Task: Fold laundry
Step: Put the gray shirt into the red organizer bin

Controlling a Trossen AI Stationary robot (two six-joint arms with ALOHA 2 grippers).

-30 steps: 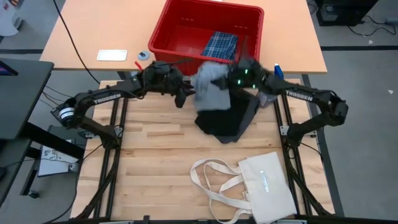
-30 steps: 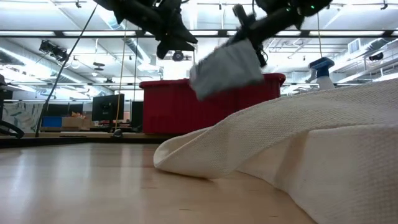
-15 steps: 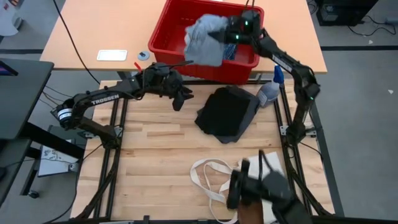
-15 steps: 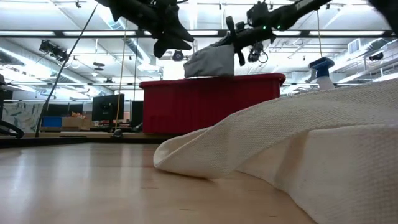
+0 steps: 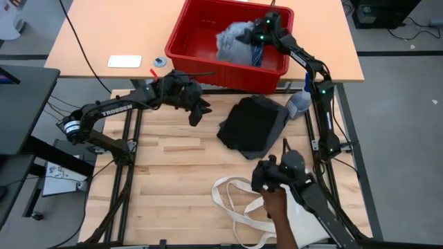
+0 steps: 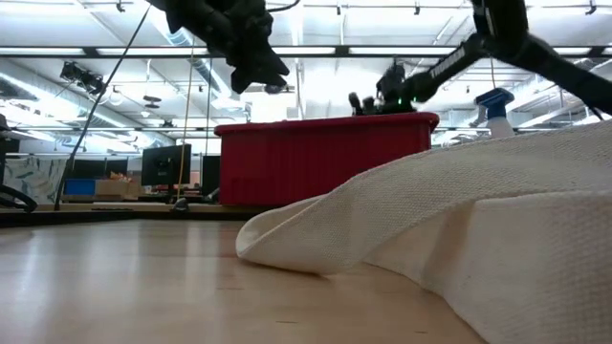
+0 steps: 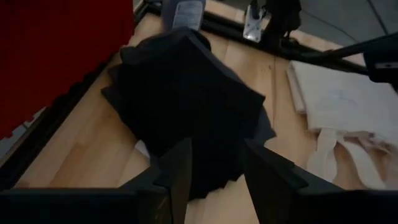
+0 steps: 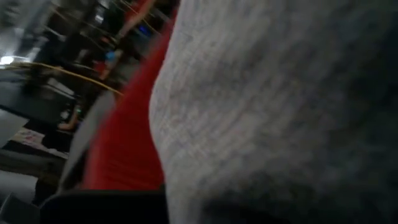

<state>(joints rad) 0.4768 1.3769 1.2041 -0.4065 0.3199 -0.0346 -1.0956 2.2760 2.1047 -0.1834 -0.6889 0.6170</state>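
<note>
step: right gripper (image 5: 250,43) clenching light blue-grey garment (image 5: 234,40), lowering into middle of red bin | left gripper (image 5: 197,113) empty, part-open, hovering beside black garment (image 5: 250,126) | next: releasing garment

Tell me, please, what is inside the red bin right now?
Inside the red bin, the right gripper is shut on the light blue-grey piece. A strip of the plaid piece shows beside it; the rest is covered.

Bright overhead light, right wrist view blurred

Garment (image 5: 235,41) in bin (image 5: 201,59), behind folded pile (image 5: 252,126).
</note>
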